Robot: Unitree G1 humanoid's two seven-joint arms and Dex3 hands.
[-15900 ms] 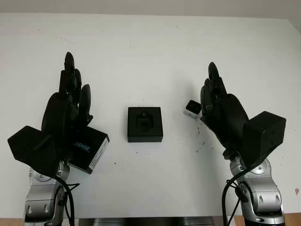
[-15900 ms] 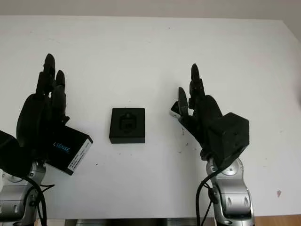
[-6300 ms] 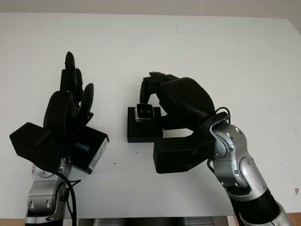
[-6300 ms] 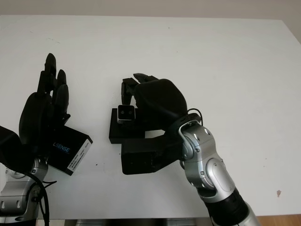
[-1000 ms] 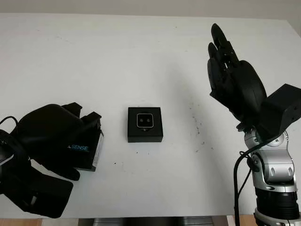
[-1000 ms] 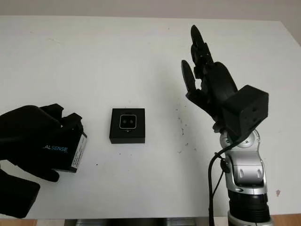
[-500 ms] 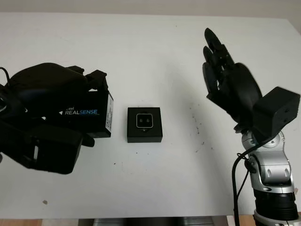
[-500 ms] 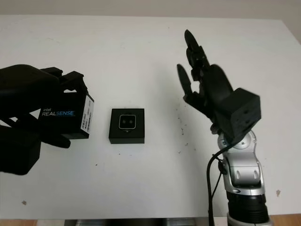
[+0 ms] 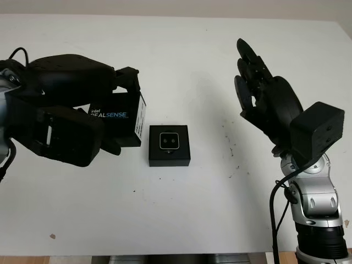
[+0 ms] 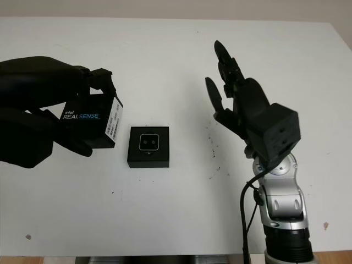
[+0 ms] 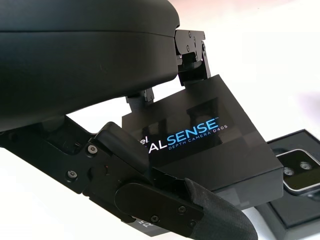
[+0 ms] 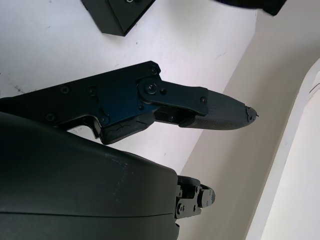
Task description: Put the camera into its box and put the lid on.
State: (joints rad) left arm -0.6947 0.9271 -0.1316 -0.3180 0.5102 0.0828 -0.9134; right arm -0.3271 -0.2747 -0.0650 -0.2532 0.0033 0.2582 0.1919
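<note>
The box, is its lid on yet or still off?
Off. The box sits open on the table with the camera showing inside, and the left hand holds the lid just beside it.

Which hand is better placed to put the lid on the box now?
The left hand. It already grips the lid and holds it just beside the box, where the camera sits. The right hand is open, raised above the table on the box's other side, holding nothing.
</note>
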